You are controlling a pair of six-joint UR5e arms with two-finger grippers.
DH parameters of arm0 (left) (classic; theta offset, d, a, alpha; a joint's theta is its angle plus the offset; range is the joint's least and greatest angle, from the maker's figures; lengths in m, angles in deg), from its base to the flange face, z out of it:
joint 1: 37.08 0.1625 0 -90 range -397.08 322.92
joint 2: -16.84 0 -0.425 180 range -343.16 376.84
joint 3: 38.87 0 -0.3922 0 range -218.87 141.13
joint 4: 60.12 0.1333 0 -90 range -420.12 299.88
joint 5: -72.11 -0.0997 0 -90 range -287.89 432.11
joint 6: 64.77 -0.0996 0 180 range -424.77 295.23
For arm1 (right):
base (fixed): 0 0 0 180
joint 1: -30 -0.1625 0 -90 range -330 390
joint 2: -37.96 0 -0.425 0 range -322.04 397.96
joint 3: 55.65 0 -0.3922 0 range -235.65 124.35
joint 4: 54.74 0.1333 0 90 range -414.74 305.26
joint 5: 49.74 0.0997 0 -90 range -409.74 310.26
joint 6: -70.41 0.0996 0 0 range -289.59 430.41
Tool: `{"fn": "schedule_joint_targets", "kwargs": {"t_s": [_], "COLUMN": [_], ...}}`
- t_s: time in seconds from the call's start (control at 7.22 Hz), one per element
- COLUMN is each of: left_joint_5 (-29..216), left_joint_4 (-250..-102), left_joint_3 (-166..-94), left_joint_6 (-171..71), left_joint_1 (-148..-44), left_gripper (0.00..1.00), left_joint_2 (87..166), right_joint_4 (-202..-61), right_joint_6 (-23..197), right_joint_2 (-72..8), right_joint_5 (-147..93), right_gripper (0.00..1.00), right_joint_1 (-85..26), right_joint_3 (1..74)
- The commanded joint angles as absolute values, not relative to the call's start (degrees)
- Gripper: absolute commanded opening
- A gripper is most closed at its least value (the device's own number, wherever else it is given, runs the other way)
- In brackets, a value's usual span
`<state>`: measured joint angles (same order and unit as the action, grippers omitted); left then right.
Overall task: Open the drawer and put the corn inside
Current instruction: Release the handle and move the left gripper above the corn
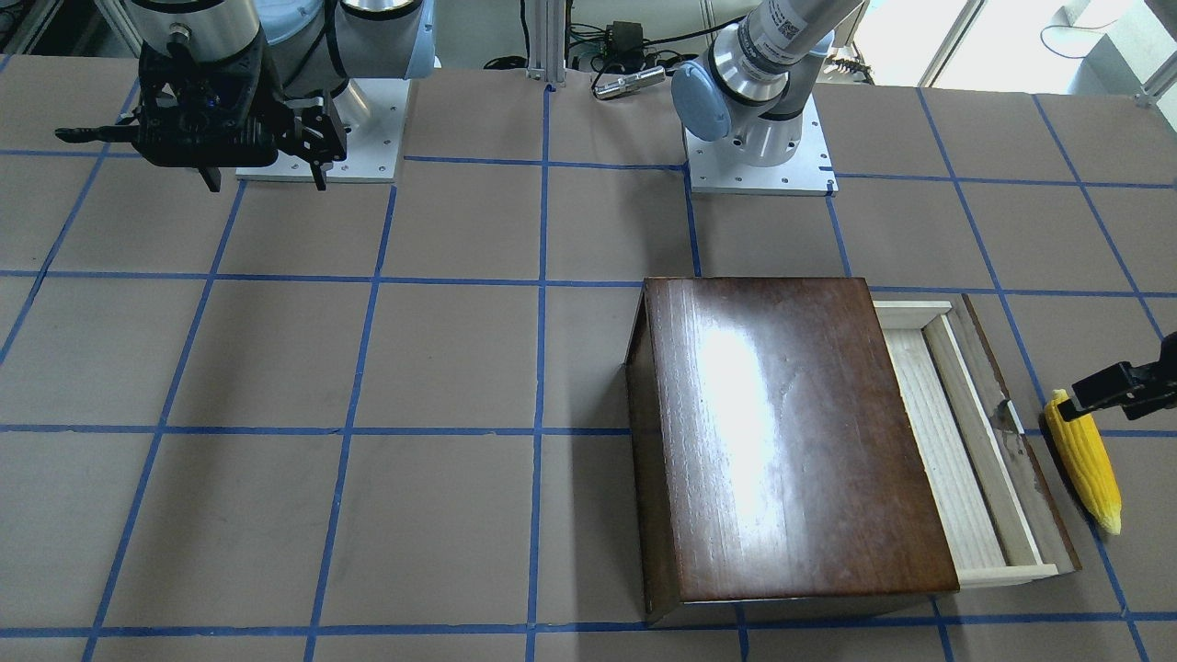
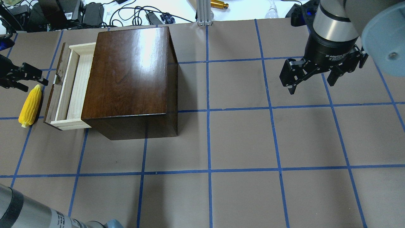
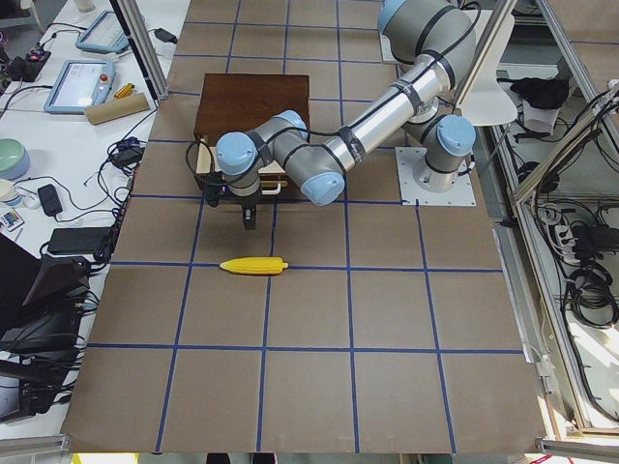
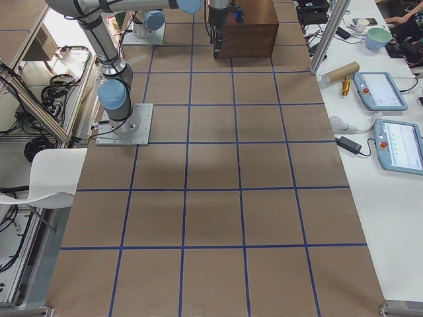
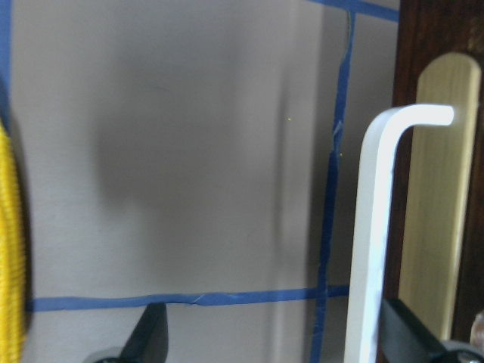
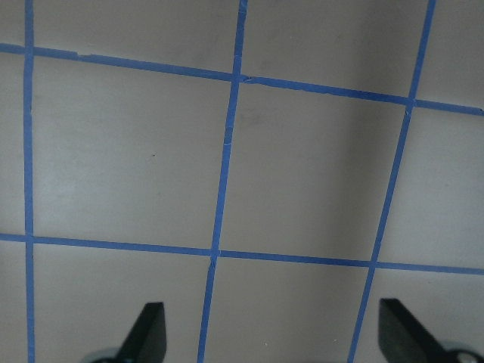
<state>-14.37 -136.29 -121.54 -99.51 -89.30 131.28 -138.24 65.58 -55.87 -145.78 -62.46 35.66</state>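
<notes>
Overhead view, clock directions taken from the box. The corn (image 2: 30, 106) lies flat on the table (image 2: 240, 139) at 9 o'clock, outside the drawer (image 2: 77, 84) and just beside its dark front panel, roughly parallel to it. Its tapered tip points toward 12 o'clock and its thick end toward 7 o'clock. The drawer stands partly out of the glossy dark-brown box (image 2: 133, 72) on the 9 o'clock side, and its pale wooden floor is exposed with nothing in it.

The left gripper (image 5: 280, 336) hangs above the table at about 11 o'clock of the corn, near the tapered tip, between the cob and the drawer front. Its fingers are spread. In the wrist view the cob shows only at the far left edge, outside the fingers and apart from them.

The right gripper (image 2: 311, 83) hangs over bare table at 3 o'clock, well apart from the box, fingers spread around nothing. Blue tape lines divide the brown table surface into squares.
</notes>
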Motion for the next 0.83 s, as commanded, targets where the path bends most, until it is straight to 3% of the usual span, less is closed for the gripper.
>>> {"fn": "schedule_joint_targets", "kwargs": {"t_s": [0.0,0.69], "left_joint_5": [-20.0,-20.3], "left_joint_4": [-135.2,-129.0], "left_joint_3": [-118.6,-120.7], "left_joint_6": [-103.3,-110.0], "left_joint_1": [-89.3,-88.1], "left_gripper": [1.00,1.00], "left_joint_2": [133.5,138.6], "right_joint_4": [-138.2,-138.2], "right_joint_6": [65.6,65.6], "right_joint_2": [-55.9,-55.8], "right_joint_5": [-145.7,-145.8], "right_gripper": [1.00,1.00], "right_joint_1": [-62.5,-62.5], "right_joint_3": [35.7,35.7]}}
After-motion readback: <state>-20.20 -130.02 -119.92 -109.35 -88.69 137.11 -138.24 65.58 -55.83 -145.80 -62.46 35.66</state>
